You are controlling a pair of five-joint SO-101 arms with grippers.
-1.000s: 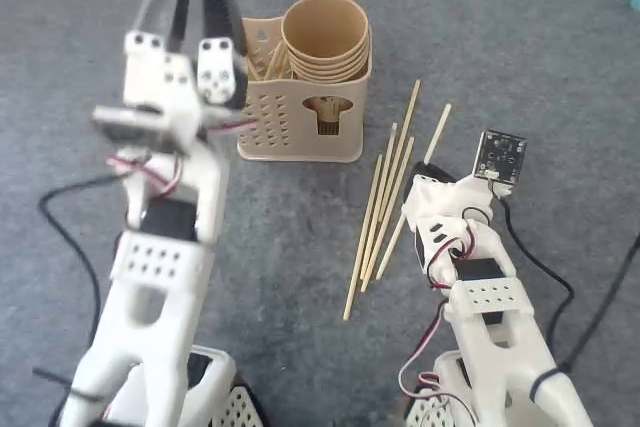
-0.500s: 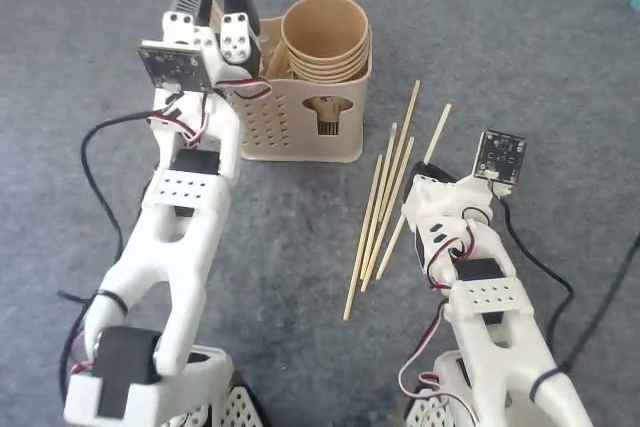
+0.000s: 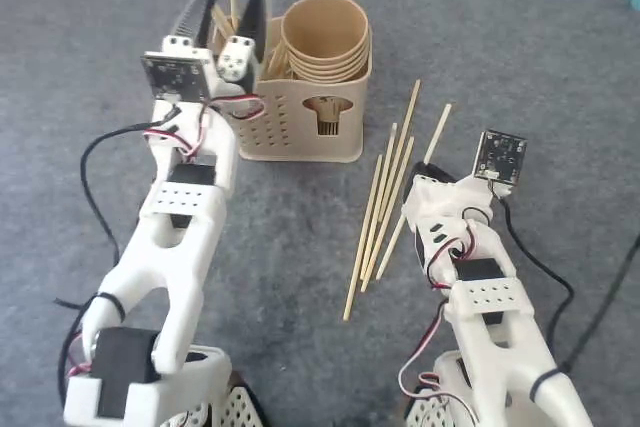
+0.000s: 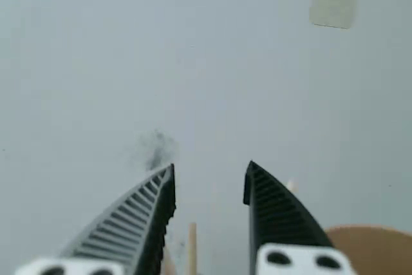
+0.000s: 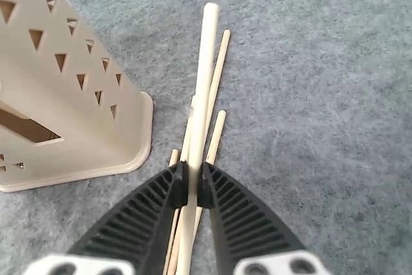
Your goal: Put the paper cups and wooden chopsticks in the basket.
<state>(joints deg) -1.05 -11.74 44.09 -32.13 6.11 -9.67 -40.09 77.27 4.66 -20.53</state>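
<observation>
A beige perforated basket [image 3: 300, 122] stands at the back of the grey mat, with stacked paper cups [image 3: 325, 32] in its right compartment and wooden chopsticks [image 3: 233, 7] upright in its left one. My left gripper [image 3: 228, 2] hangs open right above that left compartment; in the left wrist view [image 4: 209, 172] a chopstick tip [image 4: 192, 249] shows between its fingers, untouched. Several loose chopsticks [image 3: 385, 197] lie on the mat right of the basket. My right gripper [image 5: 191, 181] is low over them, shut on one chopstick [image 5: 205, 75].
The basket's corner [image 5: 71, 94] is close beside the right gripper's held chopstick. Cables trail from both arm bases along the mat's left and right sides. A pale wall rises behind the basket.
The left arm swung in over the basket and its gripper opened from shut. The right arm has not moved.
</observation>
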